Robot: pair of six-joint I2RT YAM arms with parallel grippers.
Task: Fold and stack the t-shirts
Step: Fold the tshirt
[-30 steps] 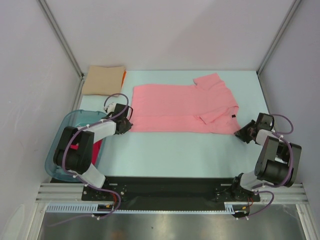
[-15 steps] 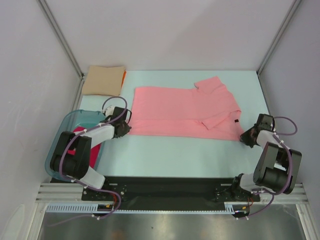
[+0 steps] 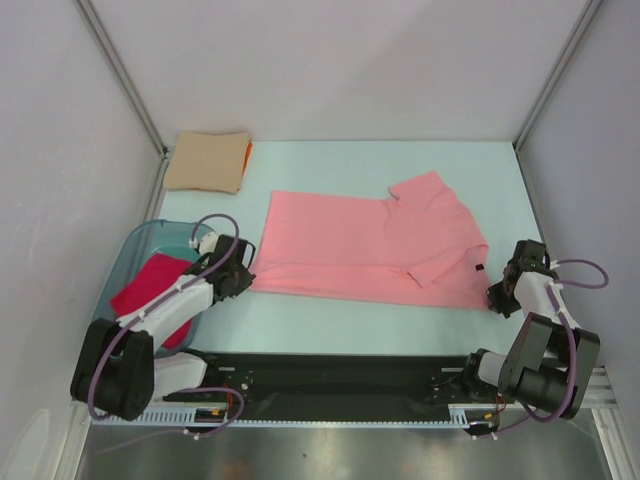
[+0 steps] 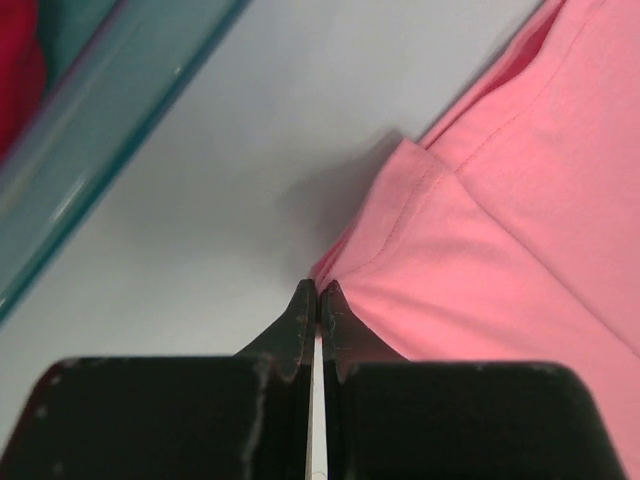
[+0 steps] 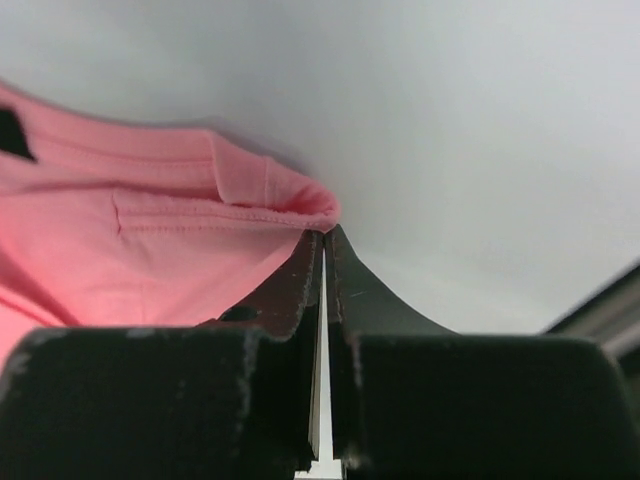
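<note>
Salmon-pink t-shirt [image 3: 360,240] spans between left gripper [image 3: 245,281] and right gripper [image 3: 494,297], corners pinched.

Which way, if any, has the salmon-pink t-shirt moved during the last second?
Yes. The salmon-pink t-shirt slid toward the near side, away from the folded tan t-shirt.
</note>
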